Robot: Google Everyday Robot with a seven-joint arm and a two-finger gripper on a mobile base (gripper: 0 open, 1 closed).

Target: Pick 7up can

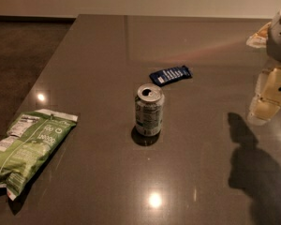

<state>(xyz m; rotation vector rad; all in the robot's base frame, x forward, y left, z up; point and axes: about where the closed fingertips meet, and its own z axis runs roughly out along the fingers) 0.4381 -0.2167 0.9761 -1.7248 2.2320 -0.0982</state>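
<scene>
The 7up can [148,110] stands upright near the middle of the surface [93,55]. It is a small aluminium cylinder with a silver top and green and pale printed sides. Just beyond it, toward the far right and not touching it, lies a flat dark-blue snack wrapper [170,75]. Well apart at the near left edge lies a large, crinkled green chip bag [25,149], soft and pillowy. The surface is dark, smooth and glossy, and bright spots of light reflect in it.

My pincer [267,102] hangs at the far right edge of the view, above the surface and well away from the can. It is a pale, yellowish, hard-looking form, and I cannot tell whether it is wide or narrow. Its dark shadow [253,158] falls at the near right.

I judge the reach has yet to be made. The can's thin round wall is slick, so I should approach level from the right, straddle its middle and close gently, staying clear of the wrapper.
</scene>
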